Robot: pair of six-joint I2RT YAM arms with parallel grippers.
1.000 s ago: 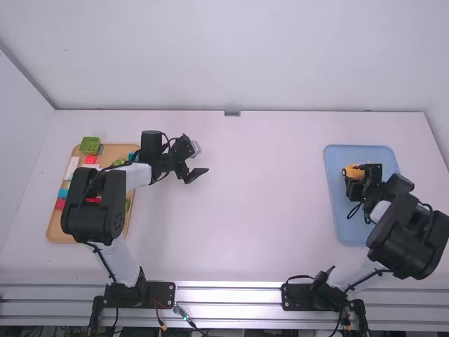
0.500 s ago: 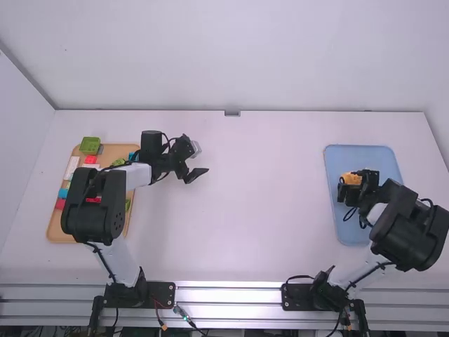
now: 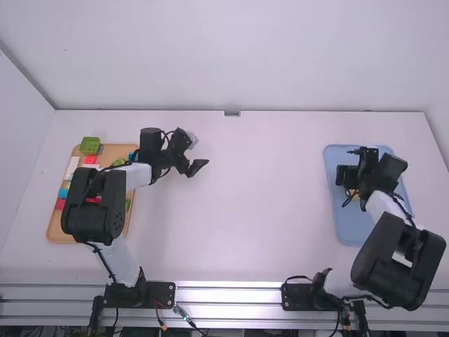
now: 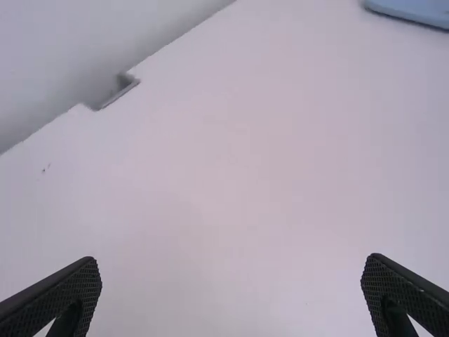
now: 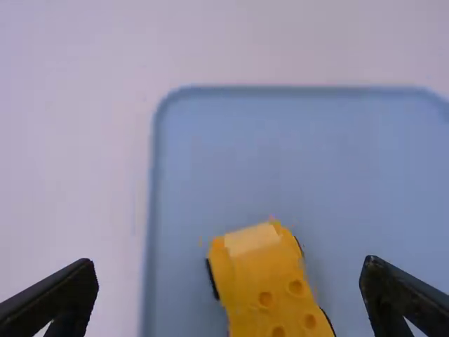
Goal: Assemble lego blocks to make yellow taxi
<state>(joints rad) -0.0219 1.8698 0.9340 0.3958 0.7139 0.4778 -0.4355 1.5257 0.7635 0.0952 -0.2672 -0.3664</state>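
Observation:
Over the blue tray on the right side of the table is my right gripper. A small part of the yellow taxi shows beneath that arm. In the right wrist view the yellow taxi lies in the blue tray, between and beyond the spread fingers of my right gripper, touching neither. Left of the table's middle, my left gripper is held over bare table. The left wrist view has my left gripper open with nothing between its fingers.
At the far left a tan board holds several red, white, blue and green blocks, partly under the left arm. A green container stands at its back corner. In the left wrist view the tray's edge lies far off.
My right gripper has let go of the yellow taxi and shifted toward the back of the tray, its arm turning with it. My left gripper has moved very slightly.

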